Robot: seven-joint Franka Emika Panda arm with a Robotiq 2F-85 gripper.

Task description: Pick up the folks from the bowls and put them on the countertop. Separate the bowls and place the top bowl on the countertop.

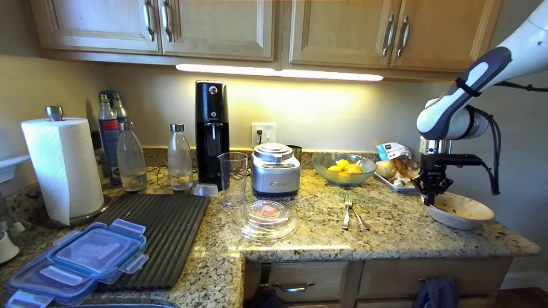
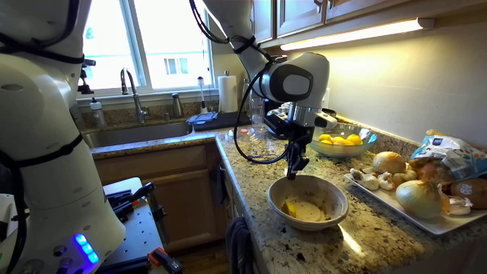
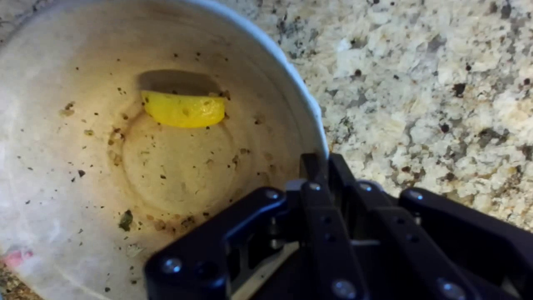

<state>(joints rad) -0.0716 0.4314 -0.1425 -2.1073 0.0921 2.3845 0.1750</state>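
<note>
A pale bowl (image 1: 458, 220) with food residue is at the right end of the countertop (image 1: 398, 231); it also shows in an exterior view (image 2: 327, 194) and in the wrist view (image 3: 54, 166). A yellow wedge (image 3: 185, 111) lies inside it. I cannot tell whether a second bowl is nested beneath. My gripper (image 1: 429, 200) points down at the rim, also in an exterior view (image 2: 291, 176). In the wrist view the fingertips (image 3: 327, 162) are close together, one inside and one outside the rim, pinching it. Two forks (image 1: 346, 216) (image 1: 360, 219) lie crossed on the countertop, left of the bowl.
A glass fruit bowl (image 1: 347, 177) and a tray of onions and garlic (image 2: 437, 228) stand near the wall behind the bowl. A clear lid (image 1: 265, 224), a food processor (image 1: 276, 175) and a clear jug (image 1: 233, 179) stand further left. The counter's front edge is near.
</note>
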